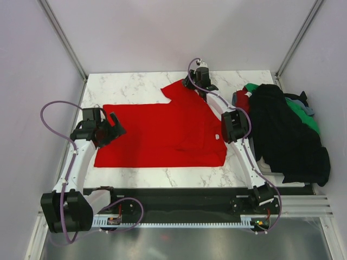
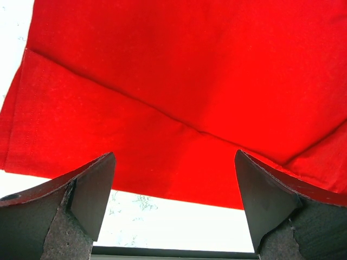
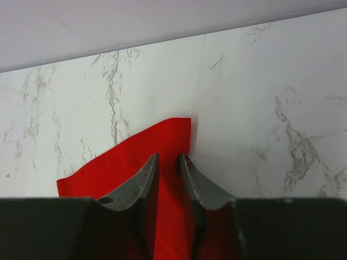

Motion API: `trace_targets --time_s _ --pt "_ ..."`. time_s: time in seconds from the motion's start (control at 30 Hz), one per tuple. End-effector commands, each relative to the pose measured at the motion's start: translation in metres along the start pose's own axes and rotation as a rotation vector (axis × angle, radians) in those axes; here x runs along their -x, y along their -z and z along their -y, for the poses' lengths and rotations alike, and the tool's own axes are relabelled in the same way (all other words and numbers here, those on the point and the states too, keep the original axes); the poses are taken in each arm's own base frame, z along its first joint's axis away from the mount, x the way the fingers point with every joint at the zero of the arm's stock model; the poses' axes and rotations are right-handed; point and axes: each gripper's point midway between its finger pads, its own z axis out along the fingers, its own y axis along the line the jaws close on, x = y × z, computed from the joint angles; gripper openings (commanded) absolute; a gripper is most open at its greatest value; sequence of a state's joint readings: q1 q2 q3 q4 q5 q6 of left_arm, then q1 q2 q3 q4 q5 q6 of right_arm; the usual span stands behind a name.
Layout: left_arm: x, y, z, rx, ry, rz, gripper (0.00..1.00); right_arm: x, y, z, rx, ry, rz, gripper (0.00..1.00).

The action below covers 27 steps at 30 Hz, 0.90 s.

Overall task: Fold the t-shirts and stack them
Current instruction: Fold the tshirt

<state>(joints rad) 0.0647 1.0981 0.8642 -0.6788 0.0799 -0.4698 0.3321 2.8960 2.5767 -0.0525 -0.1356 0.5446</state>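
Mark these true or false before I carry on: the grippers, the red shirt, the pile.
1. The left gripper is open and empty. True.
2. The red shirt lies on the pile. False: it lies spread on the table, beside the pile.
3. The right gripper is at the red shirt's far sleeve. True.
4. The right gripper's jaws stand wide apart. False: they stand narrow, with sleeve cloth between them.
5. A green shirt tops the pile. False: the black shirt is on top.
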Motion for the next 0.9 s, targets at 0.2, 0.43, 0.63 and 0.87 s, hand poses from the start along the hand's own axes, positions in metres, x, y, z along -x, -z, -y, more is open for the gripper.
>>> trace_targets --time_s 0.2,0.43,0.63,0.87 --pt "0.017 -0.003 -0.004 0.041 -0.047 0.042 0.99 -0.018 0.007 0.002 -0.039 0.040 -0.079 0.01" --pt "0.070 -0.020 0.007 0.096 0.016 0.101 0.99 0.028 0.033 -0.024 -0.018 0.109 -0.033 0.00" --pt "0.146 -0.050 -0.011 0.181 0.101 0.151 0.93 0.079 0.072 -0.068 0.028 0.134 0.029 0.00" --pt "0.197 -0.114 -0.037 0.256 0.163 0.136 0.81 0.070 0.091 -0.099 0.077 0.134 -0.009 0.00"
